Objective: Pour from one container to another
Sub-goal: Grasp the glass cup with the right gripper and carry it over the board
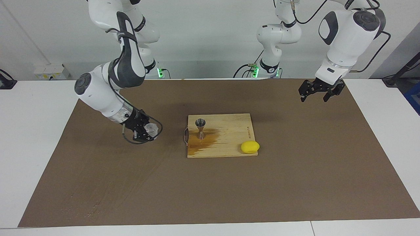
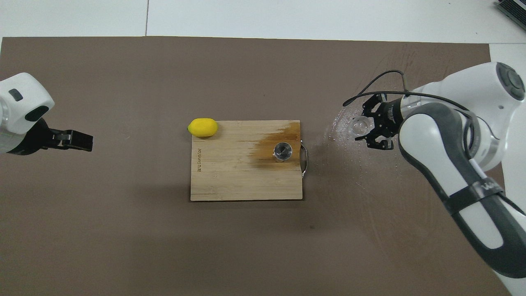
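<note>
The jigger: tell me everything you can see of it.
The jigger is small, shiny steel and hourglass-shaped, two cones joined at a narrow waist. It stands upright with its open mouth up on the wooden board, near the board's metal handle toward the right arm's end. A dark wet stain spreads around its foot. Nothing grips it; only the board touches it.

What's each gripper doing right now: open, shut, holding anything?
Left gripper: open, empty, raised over the mat at the left arm's end.
Right gripper: shut on the clear cup, lifted beside the cutting board.
</note>
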Available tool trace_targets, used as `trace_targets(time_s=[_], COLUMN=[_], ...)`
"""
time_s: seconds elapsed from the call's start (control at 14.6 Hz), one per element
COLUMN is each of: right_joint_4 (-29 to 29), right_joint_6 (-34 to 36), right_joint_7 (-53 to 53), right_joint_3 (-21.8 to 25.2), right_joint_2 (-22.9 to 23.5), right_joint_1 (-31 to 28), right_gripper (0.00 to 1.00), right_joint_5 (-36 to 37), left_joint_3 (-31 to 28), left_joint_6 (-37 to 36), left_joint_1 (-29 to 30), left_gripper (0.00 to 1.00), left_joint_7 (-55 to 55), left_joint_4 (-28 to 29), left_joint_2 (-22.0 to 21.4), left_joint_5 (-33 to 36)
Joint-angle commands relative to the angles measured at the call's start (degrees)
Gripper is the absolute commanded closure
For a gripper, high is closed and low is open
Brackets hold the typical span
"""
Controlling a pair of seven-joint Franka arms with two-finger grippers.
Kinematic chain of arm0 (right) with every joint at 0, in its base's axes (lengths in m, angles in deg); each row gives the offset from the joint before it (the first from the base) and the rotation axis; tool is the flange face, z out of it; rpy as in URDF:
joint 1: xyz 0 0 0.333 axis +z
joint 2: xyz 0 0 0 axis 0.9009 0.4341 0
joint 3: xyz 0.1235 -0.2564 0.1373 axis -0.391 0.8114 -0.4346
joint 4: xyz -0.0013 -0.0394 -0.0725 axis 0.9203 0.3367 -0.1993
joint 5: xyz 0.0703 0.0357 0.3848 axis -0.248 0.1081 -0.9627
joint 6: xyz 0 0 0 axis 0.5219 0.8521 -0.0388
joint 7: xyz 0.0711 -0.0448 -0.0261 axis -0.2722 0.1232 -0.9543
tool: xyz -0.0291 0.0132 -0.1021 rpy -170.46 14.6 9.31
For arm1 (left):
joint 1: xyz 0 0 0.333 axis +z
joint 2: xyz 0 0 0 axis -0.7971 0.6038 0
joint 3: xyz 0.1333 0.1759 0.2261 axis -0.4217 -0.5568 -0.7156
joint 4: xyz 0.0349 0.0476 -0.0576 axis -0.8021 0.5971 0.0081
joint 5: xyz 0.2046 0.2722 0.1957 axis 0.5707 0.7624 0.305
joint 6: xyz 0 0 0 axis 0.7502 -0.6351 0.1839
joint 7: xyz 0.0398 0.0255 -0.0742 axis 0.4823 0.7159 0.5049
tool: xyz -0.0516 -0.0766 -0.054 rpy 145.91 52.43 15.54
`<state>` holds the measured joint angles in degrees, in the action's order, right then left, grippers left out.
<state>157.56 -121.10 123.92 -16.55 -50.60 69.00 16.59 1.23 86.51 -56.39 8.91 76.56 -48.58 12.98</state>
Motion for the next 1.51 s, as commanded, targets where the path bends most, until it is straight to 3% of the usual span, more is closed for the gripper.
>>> trace_targets(time_s=[0.0, 0.21, 0.27, 0.41, 0.82, 0.96, 1.44], right_joint_4=[-3.2, -5.8, -6.5, -7.0, -7.8, -8.3, -9.1], right_joint_6=[-3.6, -4.3, -4.2, -3.8, -0.1, 1.6, 1.7], right_joint_7=[6.2, 13.9, 15.5, 16.3, 17.3, 17.8, 19.9], right_joint_3=[0.3, 0.2, 0.1, 0.4, 0.1, 0.2, 0.1], right_joint_2=[2.5, 3.3, 3.5, 3.8, 3.5, 3.5, 3.3], right_joint_1=[4.7, 9.9, 10.2, 13.0, 17.1, 19.1, 22.8], right_gripper=[1.0, 1.0, 1.0, 1.0, 1.0, 1.0, 1.0], right_joint_5=[4.0, 12.1, 13.0, 13.7, 27.5, 29.8, 38.2], left_joint_3=[0.4, 0.6, 1.4, 4.0, 3.7, 3.4, 3.7], left_joint_6=[-6.1, -10.7, -11.3, -10.8, -12.6, -12.9, -15.5], left_joint_1=[2.0, 3.2, 6.0, 7.6, 7.0, 7.3, 7.1], left_gripper=[0.0, 0.0, 0.0, 0.0, 0.0, 0.0, 0.0], left_joint_7=[-1.6, -1.4, -1.6, -1.6, -1.7, -1.4, -1.3], left_joint_4=[-4.3, -9.5, -10.0, -10.0, -11.3, -12.1, -13.6], left_joint_2=[0.2, 0.9, 1.3, 1.8, 1.7, 1.7, 1.4], left_joint_5=[0.3, -1.5, -1.6, -1.7, -2.4, -5.0, -4.4])
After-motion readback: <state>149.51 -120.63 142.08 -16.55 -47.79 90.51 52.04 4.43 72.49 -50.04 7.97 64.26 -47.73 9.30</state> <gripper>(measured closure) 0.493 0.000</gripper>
